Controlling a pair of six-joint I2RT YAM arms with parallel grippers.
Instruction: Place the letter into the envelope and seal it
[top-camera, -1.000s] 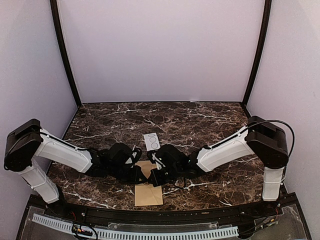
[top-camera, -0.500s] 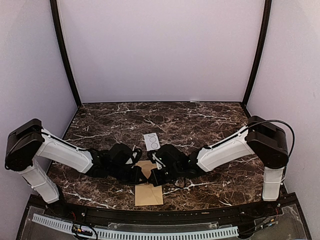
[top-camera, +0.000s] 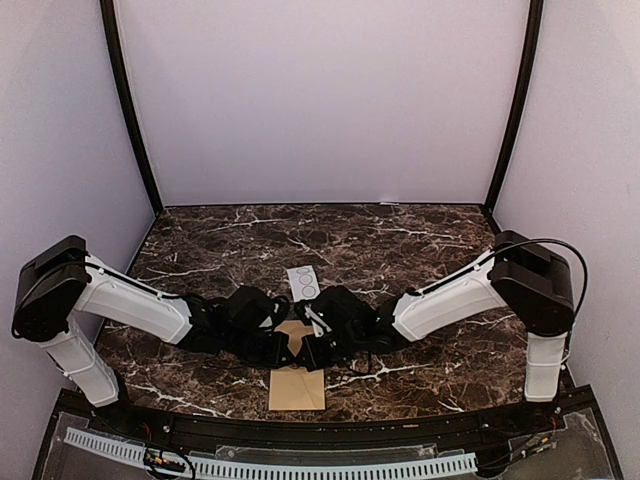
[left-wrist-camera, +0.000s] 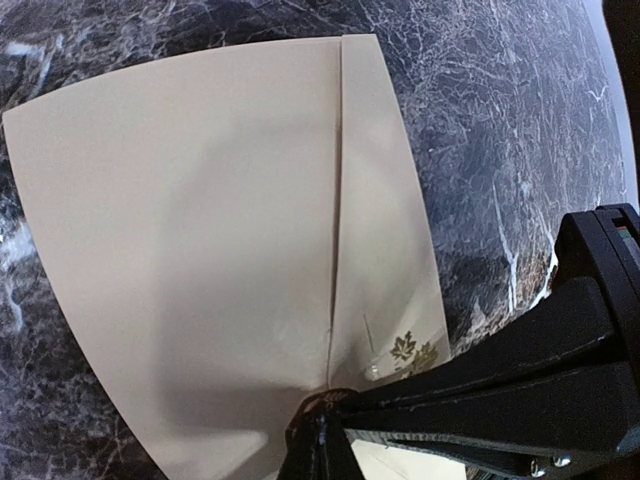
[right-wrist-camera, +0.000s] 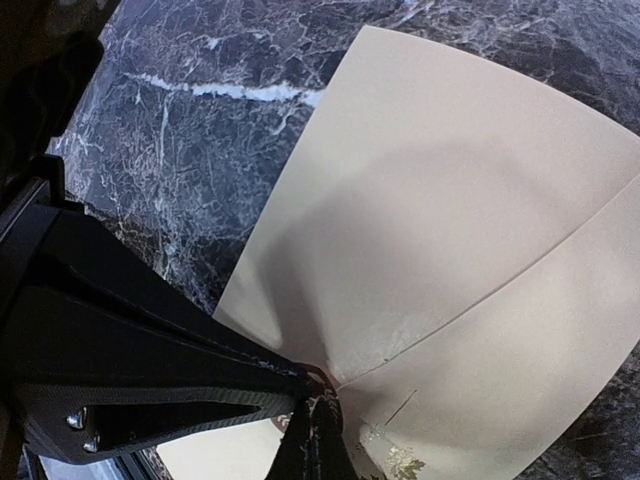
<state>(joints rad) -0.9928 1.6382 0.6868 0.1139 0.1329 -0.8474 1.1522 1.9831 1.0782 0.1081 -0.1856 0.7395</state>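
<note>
We're watching the long tan-brown kraft paper envelope (top-camera: 297, 388) lying flat by the front edge of the dark marble table (top-camera: 420, 240), its corners all free. The left gripper (left-wrist-camera: 318, 425) and right gripper (right-wrist-camera: 318, 418) are meeting over its middle, each with fingers pressed together, tips touching the paper. A small white sticker card (top-camera: 303, 282) is sitting just beyond them, and marble is stretching wide on both sides.

- Nudged the left gripper (top-camera: 283, 346) shut over the envelope (top-camera: 297, 388) since a second ago.
- Kept the right gripper (top-camera: 310, 348) still.
- Kept the gap between both wrists steady.
</note>
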